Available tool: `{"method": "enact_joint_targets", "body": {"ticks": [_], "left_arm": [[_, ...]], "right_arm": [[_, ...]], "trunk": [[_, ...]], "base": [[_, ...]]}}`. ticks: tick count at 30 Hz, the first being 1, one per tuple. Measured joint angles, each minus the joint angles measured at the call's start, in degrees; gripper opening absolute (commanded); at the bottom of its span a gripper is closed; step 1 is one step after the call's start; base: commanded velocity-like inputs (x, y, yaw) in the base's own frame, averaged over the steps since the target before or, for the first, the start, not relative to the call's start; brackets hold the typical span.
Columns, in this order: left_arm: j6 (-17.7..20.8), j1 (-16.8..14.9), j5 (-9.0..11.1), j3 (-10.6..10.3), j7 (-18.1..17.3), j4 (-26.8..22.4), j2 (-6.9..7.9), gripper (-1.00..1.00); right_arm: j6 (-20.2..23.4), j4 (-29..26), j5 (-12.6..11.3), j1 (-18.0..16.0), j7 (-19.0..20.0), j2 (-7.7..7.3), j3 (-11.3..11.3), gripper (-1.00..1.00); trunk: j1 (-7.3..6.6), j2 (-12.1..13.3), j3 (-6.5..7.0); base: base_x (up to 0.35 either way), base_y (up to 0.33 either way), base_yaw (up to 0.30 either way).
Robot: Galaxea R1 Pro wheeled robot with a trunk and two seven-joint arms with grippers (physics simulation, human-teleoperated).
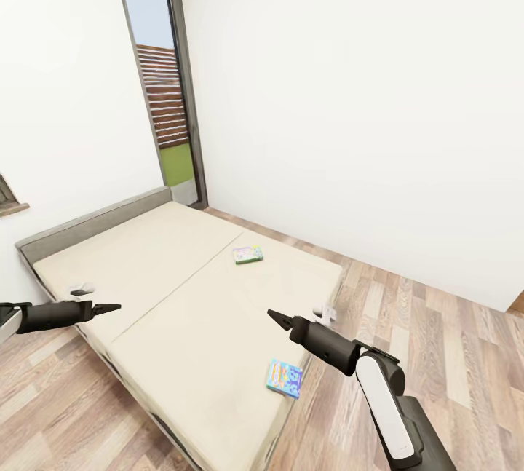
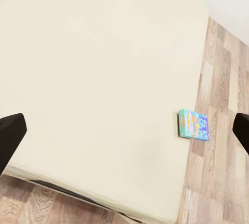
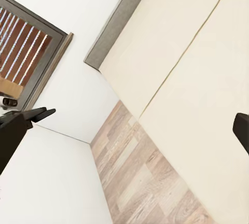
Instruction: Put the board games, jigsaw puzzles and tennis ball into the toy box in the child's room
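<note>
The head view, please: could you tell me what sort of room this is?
Probably a bedroom: a low wide bed with a grey headboard, a tall dark-framed window and wood-plank floor.

We see a wide bed [image 1: 182, 296] with open mattress between two small flat boxes: a green one [image 1: 248, 254] near the middle, a blue one [image 1: 284, 378] at the near edge. Bare floor [image 1: 437, 340] runs along the bed's right side. A low headboard [image 1: 94, 220] and white walls [image 1: 349, 92] close off the far sides.
</note>
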Motion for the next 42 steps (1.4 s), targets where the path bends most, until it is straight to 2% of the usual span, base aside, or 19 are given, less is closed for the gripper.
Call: {"method": "enact_joint_targets", "body": {"ticks": [18,33,42], "left_arm": [[0.00,0.00,0.00,-0.01,0.01,0.00,-0.24,1.00],[0.05,0.00,-0.01,-0.02,0.01,0.00,-0.72,1.00],[0.03,0.01,-0.01,-0.01,-0.07,0.00,-0.73,1.00]], "right_arm": [[0.00,0.00,0.01,0.00,-0.02,0.01,0.69,1.00],[0.00,-0.09,0.00,0.00,0.01,0.00,0.79,1.00],[0.00,-0.09,0.01,0.00,0.01,-0.03,0.79,1.00]], "trunk": [[0.00,0.01,1.43],[0.00,0.01,1.55],[0.00,0.01,1.55]], "base": [[0.000,0.000,0.172],[0.042,-0.059,0.033],[0.006,-0.010,0.207]]}}
